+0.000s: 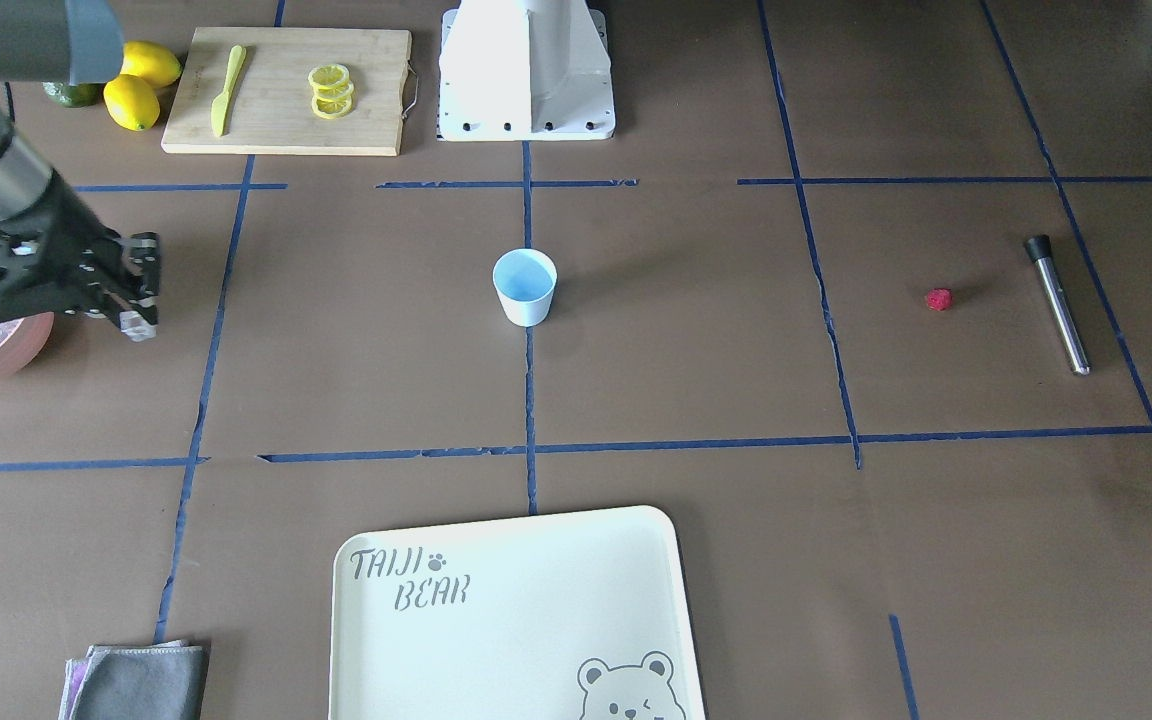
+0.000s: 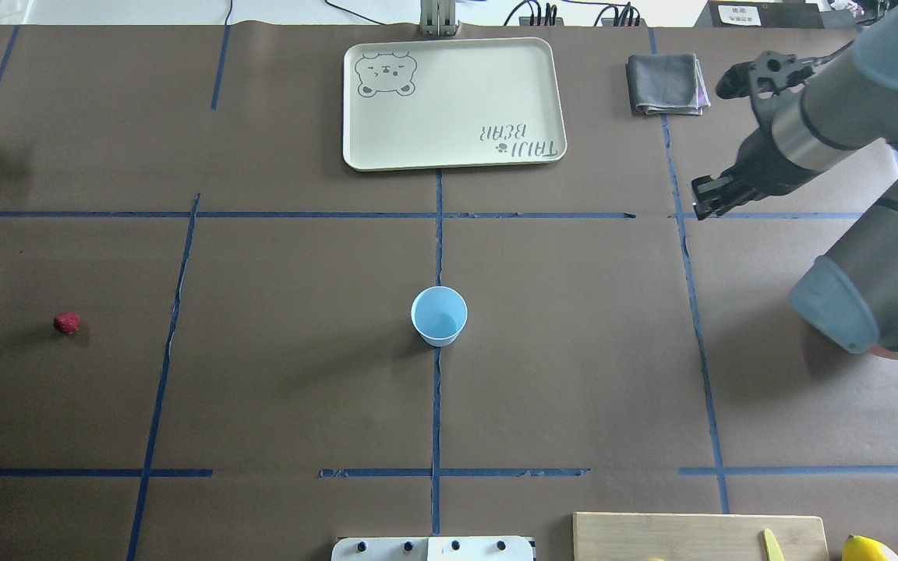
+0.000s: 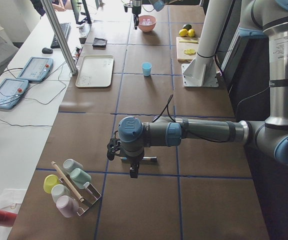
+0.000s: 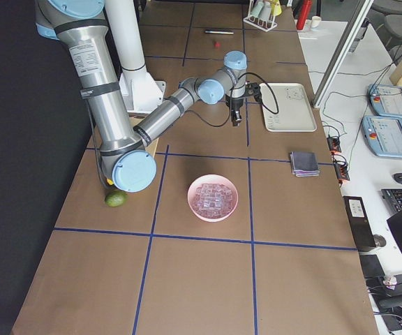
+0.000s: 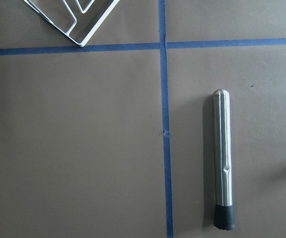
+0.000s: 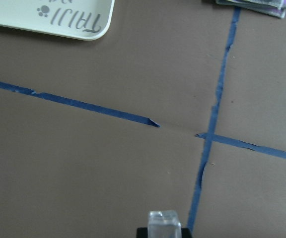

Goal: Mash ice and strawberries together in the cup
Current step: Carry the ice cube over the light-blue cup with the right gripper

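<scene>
Place: robotics lab
Table (image 1: 696, 330): brown cover, blue tape grid (image 1: 528, 470)
Beside table: white desk (image 3: 14, 130), teach pendants (image 3: 34, 69), keyboard (image 3: 63, 34), mouse (image 3: 46, 50)

— What's the desk (image 1: 696, 330) like?
— Brown paper, crossed by blue tape lines (image 1: 636, 445). The cup (image 1: 524, 287) stands upright at the centre of the frame, on one of those lines.
— And on the right?
— A raspberry (image 1: 938, 299), and further right, near it but apart, a steel muddler (image 1: 1058, 304) lying flat.
— Along the bottom?
— A cream bear tray (image 1: 536, 620) in the middle and a folded grey cloth (image 1: 141, 682) at lower left.
— The top?
— A wooden cutting board (image 1: 276, 120) at upper left, lemons (image 1: 131, 102) just beside its left end, and the robot base (image 1: 526, 70) at top centre. A pink bowl (image 1: 6, 355) sits at the left edge.
</scene>
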Action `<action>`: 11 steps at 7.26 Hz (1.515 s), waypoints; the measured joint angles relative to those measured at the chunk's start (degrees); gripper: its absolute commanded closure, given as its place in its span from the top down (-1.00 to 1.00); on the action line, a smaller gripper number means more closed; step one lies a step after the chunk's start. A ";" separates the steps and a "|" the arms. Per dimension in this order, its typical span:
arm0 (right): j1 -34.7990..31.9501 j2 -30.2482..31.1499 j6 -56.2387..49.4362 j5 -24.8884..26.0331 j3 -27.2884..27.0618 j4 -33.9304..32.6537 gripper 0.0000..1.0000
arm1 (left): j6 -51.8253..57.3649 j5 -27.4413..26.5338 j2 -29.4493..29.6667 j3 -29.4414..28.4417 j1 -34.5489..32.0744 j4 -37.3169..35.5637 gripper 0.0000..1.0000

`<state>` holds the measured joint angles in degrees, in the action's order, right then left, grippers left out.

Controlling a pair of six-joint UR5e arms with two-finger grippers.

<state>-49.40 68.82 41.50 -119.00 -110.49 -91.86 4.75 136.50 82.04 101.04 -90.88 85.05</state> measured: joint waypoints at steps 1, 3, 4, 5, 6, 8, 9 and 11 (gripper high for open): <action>4.57 -5.04 6.41 3.06 1.83 -0.72 -0.95 | 0.00 0.00 0.08 0.03 0.00 0.02 1.00; 13.47 -13.82 16.37 10.94 5.78 -3.30 -0.95 | 0.00 0.00 0.13 0.03 0.00 0.03 1.00; 17.37 -18.07 20.17 14.80 8.33 -4.82 -0.95 | 0.00 0.00 0.14 0.04 0.00 0.03 1.00; 20.44 -22.47 23.71 17.44 11.39 -6.17 -0.95 | 0.00 0.00 0.14 0.04 0.00 0.06 1.00; 22.60 -26.04 26.22 19.38 14.37 -6.86 -0.95 | 0.00 0.00 0.17 0.04 0.02 0.09 1.00; 24.83 -29.37 28.57 21.37 17.79 -7.79 -0.95 | 0.00 0.00 0.21 0.04 0.07 0.12 1.00; 25.09 -29.71 28.80 21.55 17.86 -9.12 -0.94 | 0.00 0.02 0.22 0.04 0.08 0.14 1.00; 25.17 -29.39 28.86 21.50 16.61 -11.27 -0.26 | 0.06 0.08 0.25 0.04 0.09 0.20 1.00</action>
<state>-24.23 39.43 70.35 -97.49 -93.88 -103.13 4.80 136.57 82.29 101.07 -90.79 85.24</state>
